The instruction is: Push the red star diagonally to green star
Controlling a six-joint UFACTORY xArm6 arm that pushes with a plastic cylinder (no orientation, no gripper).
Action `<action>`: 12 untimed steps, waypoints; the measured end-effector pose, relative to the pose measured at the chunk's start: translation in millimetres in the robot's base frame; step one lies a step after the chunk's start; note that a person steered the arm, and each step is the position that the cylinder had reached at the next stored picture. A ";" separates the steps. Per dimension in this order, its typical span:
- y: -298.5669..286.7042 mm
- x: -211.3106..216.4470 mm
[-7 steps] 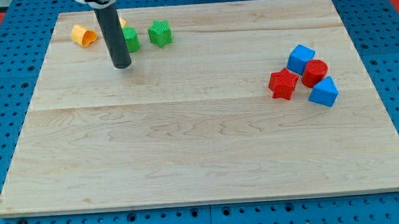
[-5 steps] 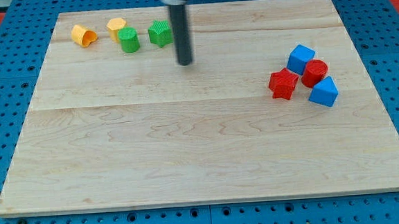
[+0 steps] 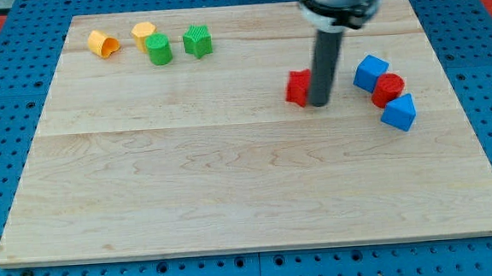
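Observation:
The red star (image 3: 298,88) lies on the wooden board (image 3: 249,181), right of centre, partly hidden by my rod. My tip (image 3: 319,103) touches the star's right side. The green star (image 3: 196,41) sits near the view's top, left of centre, well up and left of the red star.
A green cylinder (image 3: 158,50), a yellow block (image 3: 143,30) and an orange block (image 3: 101,42) lie left of the green star. A blue cube (image 3: 370,72), a red cylinder (image 3: 388,89) and a blue triangular block (image 3: 399,112) cluster right of my tip.
My tip swept from the top left across to the right. The red star has moved left and up, away from the blue and red cluster.

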State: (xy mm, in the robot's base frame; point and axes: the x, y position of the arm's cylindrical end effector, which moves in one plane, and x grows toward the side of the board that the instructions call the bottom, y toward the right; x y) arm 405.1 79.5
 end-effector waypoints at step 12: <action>-48.0 -129.1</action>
State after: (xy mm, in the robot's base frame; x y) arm 276.0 31.5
